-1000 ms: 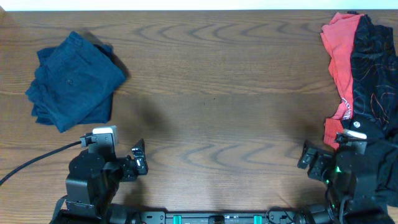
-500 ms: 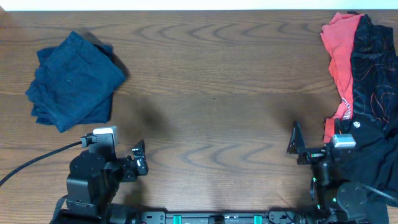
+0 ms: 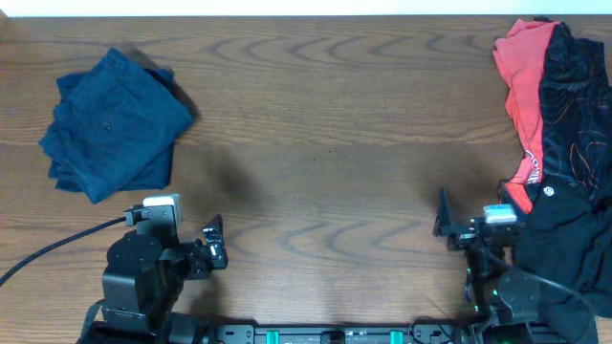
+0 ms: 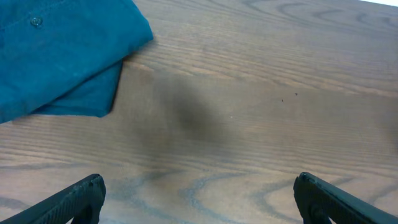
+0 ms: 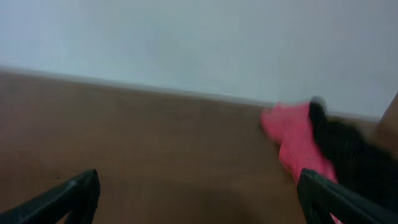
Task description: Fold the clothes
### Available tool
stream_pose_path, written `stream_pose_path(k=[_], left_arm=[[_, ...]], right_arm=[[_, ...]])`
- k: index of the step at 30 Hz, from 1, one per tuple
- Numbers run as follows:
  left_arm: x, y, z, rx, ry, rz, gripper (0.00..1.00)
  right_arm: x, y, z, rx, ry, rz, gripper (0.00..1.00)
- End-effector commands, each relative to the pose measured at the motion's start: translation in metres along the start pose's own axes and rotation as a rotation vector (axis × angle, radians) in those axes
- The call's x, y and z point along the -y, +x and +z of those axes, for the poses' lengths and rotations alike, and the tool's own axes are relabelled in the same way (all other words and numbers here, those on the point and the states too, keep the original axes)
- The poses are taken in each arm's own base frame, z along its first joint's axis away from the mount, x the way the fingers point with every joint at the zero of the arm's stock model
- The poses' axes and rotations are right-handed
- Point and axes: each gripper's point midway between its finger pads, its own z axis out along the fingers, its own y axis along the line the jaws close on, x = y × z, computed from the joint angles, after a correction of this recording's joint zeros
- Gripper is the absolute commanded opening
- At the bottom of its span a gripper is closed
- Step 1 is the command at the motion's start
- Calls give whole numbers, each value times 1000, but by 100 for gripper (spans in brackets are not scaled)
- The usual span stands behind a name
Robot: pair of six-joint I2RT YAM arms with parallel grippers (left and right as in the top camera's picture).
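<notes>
right gripper (image 3: 448, 222) has shifted left and a bit up the table (image 3: 325, 124) since a second ago, off the edge of the clothes pile at the right. left arm hasn't moved, clothes same as before.

right gripper: jaws wide apart, nothing between them, over bare wood. the right wrist view is blurred, with both fingertips low in frame at the corners (image 5: 199, 196) and the table running out to a white wall (image 5: 186, 43).

left gripper (image 3: 214, 244): jaws wide apart too, empty, parked near the front edge at the left. its wrist view shows the gripper (image 4: 199, 199) over bare wood, not touching any cloth.

navy shorts (image 3: 113, 124) lie folded in a rough square at the far left, well apart from both grippers. a small button (image 4: 36, 22) shows on the shorts (image 4: 56, 50) in the left wrist view, with a corner of a lower layer sticking out underneath.

red top (image 3: 521, 76) is crumpled at the far right, and the black printed garment (image 3: 574, 105) lies against and partly over its right side, running down towards the right arm base. both show blurred in the right wrist view: red top (image 5: 292, 137), black printed garment (image 5: 348, 149).

a black cable (image 3: 57, 244) trails from the left arm off the left edge.
</notes>
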Motion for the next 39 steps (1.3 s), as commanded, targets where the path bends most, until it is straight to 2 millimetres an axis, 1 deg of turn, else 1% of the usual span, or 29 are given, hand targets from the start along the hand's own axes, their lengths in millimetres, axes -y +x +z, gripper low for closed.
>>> stream_pose_path(k=[1,2,23,25,28,33,36,39], left_arm=[[-1,-1,0,7,-8,-7,98],[-1,-1,0,7,-8,-7,98],[-1,-1,0,5,-9,-6,98],[-7,5,0,-19,-37,15,98],[-14,9,2,-27,-76,14,98],[-37,26,19,-51,-160,-41,98],[-46,28,36,20,-178,-38,98],[-51,31,54,122,-170,-44,98]], right_arm=[[-5,3,0,-12,-34,-19,99],[-5,6,0,-21,-35,-20,99],[-5,6,0,-21,-34,-20,99],[-5,6,0,-20,-34,-20,99],[-5,6,0,-20,-34,-20,99],[-5,6,0,-21,-35,-20,99],[-5,6,0,-20,-34,-20,99],[-5,6,0,-21,-34,-20,99]])
